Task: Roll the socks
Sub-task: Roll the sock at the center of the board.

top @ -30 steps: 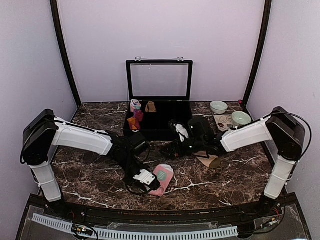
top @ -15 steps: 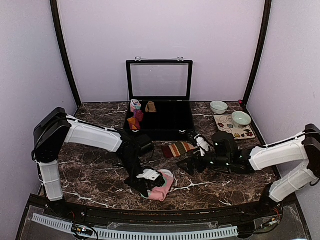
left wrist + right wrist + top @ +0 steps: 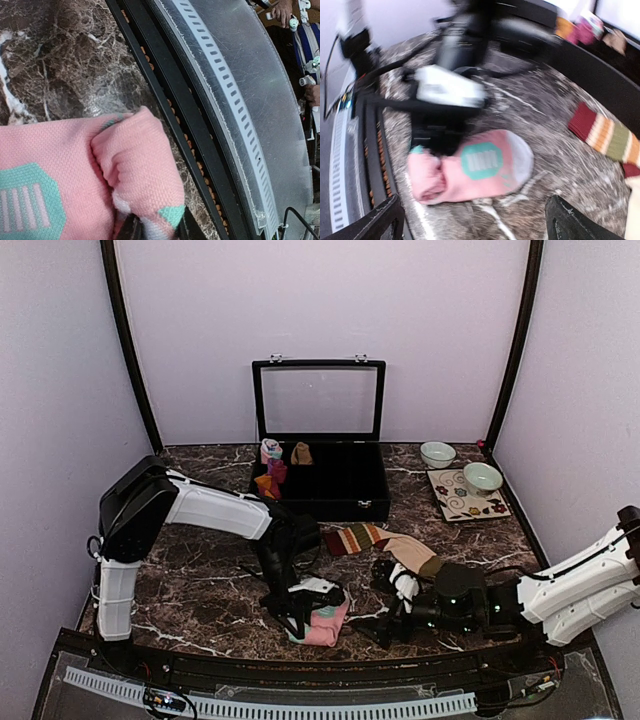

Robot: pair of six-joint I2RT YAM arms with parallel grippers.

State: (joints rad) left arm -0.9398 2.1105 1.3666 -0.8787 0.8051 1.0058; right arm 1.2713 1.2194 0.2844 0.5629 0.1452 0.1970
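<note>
The left gripper [image 3: 158,231] pinched a fold of the pink sock [image 3: 75,165] near the table's front edge, its jaws narrow. The right gripper [image 3: 383,610] hovered beside it, jaws wide and holding nothing. One striped sock [image 3: 380,540] lay flat behind. Four small bundles [image 3: 272,468] sat in one open box [image 3: 330,508], with two bowls [image 3: 437,453] to the right. The table [image 3: 190,580] was dark marble and the walls [image 3: 320,300] lilac.

No readable text, labels, brands or numbers anywhere in views.
</note>
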